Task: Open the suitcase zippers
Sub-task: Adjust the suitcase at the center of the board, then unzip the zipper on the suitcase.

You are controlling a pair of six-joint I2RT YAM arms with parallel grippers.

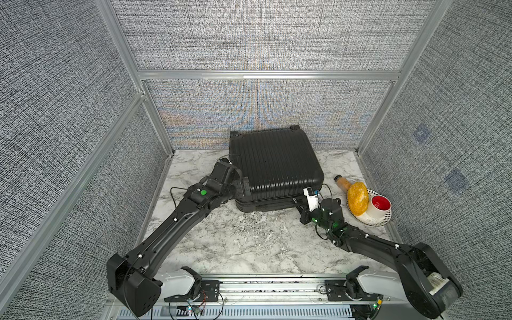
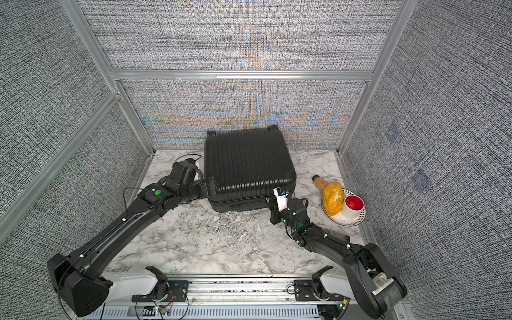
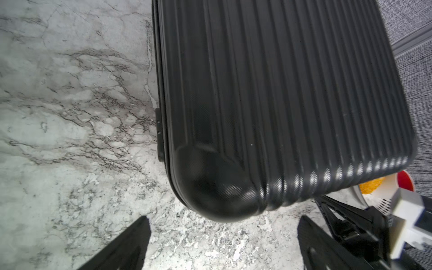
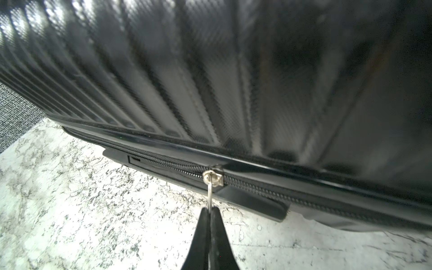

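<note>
A black ribbed suitcase (image 1: 274, 163) is lying flat on a white marble-patterned surface (image 1: 235, 243). It is sitting toward the back wall of a grey-panelled booth, with its wheels (image 1: 294, 127) pointing at that wall. In both top views its two shells are sitting together, lid down.

The left arm is stretching out from the near left edge. The left pincer (image 3: 224, 218) is standing spread wide at the suitcase's near left corner. In the left wrist view the rounded corner is sitting between the two dark fingers (image 3: 131, 245). Bare surface is showing on either side of the corner, so nothing is being gripped.

The right arm is stretching out from the near right edge to the suitcase's near side, close to its right corner. The right pincer (image 4: 209, 211) is pressed together, pinching the tip of a small silvery pull tab (image 4: 210, 191). The tab is stretching from the pincer to a slider on the black zipper track (image 4: 280, 191), which is running along the seam between the shells.

To the right of the suitcase, apart from it, a white plate (image 1: 371, 223) is carrying a white cup (image 1: 381, 203) with a red inside and a bumpy yellow lump (image 1: 358, 198). A small bottle (image 1: 342, 182) is lying just beside the plate, partly behind the lump.
</note>
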